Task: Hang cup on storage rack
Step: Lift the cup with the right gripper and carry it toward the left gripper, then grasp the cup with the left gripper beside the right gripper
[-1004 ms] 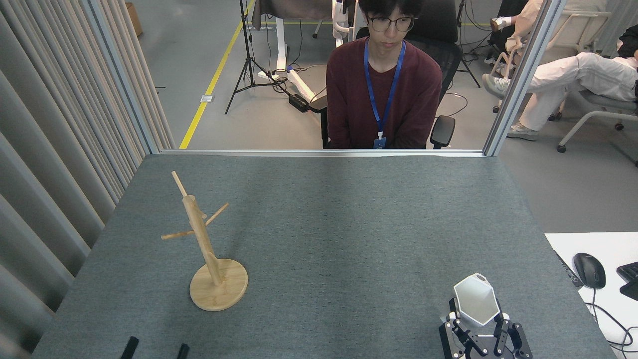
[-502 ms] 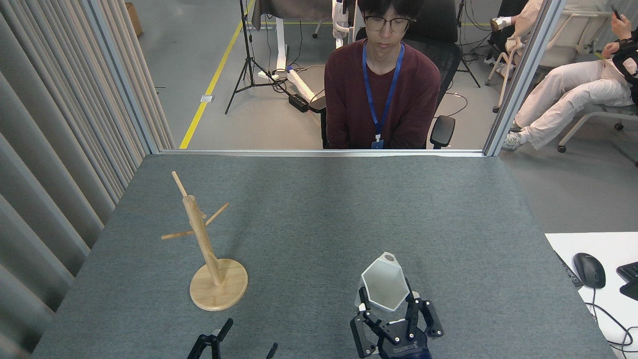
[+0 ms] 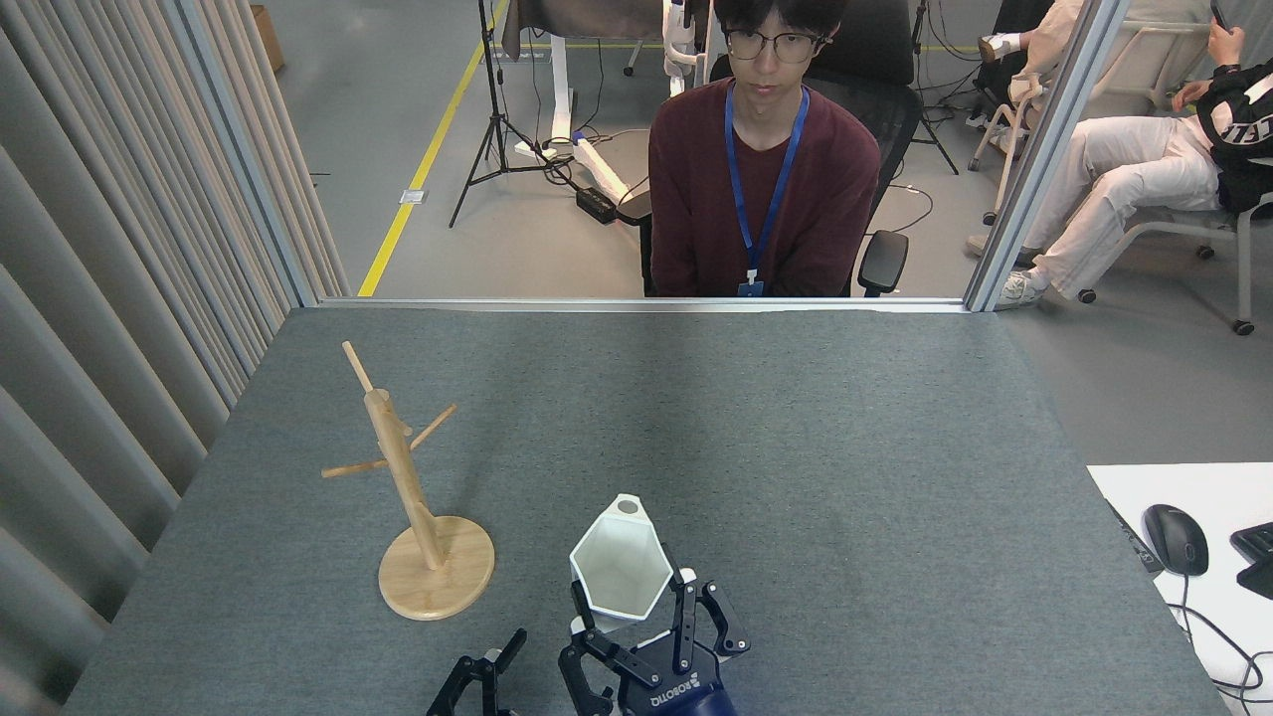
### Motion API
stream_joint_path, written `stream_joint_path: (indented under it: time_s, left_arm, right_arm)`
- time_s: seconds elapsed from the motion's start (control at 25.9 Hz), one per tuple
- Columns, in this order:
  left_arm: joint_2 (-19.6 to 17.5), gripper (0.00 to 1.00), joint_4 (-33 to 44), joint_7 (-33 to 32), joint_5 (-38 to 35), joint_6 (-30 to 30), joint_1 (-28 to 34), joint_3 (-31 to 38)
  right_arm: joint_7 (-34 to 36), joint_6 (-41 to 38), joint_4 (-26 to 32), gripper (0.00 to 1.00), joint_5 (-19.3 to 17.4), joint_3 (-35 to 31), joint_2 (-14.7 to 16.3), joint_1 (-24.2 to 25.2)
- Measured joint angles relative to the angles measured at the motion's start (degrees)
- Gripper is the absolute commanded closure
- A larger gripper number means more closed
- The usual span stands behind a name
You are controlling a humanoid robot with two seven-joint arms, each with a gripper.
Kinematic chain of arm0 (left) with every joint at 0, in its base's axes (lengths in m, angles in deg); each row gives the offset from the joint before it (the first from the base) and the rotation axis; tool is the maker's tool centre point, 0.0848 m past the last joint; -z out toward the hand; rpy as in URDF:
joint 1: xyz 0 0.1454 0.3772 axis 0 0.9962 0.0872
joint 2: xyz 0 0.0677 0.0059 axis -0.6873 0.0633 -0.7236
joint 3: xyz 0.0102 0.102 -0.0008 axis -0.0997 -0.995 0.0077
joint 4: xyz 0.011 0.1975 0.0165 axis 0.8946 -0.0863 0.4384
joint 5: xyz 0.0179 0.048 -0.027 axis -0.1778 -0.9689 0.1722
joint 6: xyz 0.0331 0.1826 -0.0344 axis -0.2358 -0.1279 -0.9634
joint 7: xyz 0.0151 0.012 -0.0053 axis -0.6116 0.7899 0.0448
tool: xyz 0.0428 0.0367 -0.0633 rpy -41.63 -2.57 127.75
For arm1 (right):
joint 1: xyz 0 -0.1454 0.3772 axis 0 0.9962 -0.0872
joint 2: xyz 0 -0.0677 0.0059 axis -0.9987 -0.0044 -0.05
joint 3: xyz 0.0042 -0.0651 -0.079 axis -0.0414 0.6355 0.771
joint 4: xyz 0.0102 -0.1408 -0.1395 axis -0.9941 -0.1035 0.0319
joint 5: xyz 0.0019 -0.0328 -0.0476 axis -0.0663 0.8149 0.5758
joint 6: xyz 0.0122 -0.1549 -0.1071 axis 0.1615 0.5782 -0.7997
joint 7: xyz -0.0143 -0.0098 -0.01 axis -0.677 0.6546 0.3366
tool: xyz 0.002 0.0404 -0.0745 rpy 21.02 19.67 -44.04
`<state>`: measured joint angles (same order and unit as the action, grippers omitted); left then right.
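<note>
The white faceted cup (image 3: 619,559) is low in the middle of the head view, mouth towards me and its small handle on the far side. My right gripper (image 3: 633,601) is shut on its lower body, one finger on each side. The bamboo storage rack (image 3: 401,475) stands to the left on its round base (image 3: 450,589), with bare pegs angled upward. The cup is right of the base and apart from it. My left gripper (image 3: 517,668) shows at the bottom edge just left of the right one, open and holding nothing.
A person in a dark red top (image 3: 764,189) sits behind the table's far edge (image 3: 636,304). Grey curtain folds (image 3: 109,298) run along the left side. A white desk with a mouse (image 3: 1176,538) is at the right.
My right gripper has carried the cup leftwards from the table's right side to near the rack's base. My left gripper has come further up into view.
</note>
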<state>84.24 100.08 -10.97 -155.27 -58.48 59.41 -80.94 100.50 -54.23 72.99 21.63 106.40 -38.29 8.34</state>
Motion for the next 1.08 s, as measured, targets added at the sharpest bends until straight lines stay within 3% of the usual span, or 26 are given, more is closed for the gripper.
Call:
stream_joint_path:
  time_s: [1.08]
  left_arm:
    - [0.0,0.0,0.6,0.2,-0.1,0.7,-0.2,0.1]
  right_arm:
    - [1.9,2.6,-2.7,0.44,3.2,8.9,0.5,3.6]
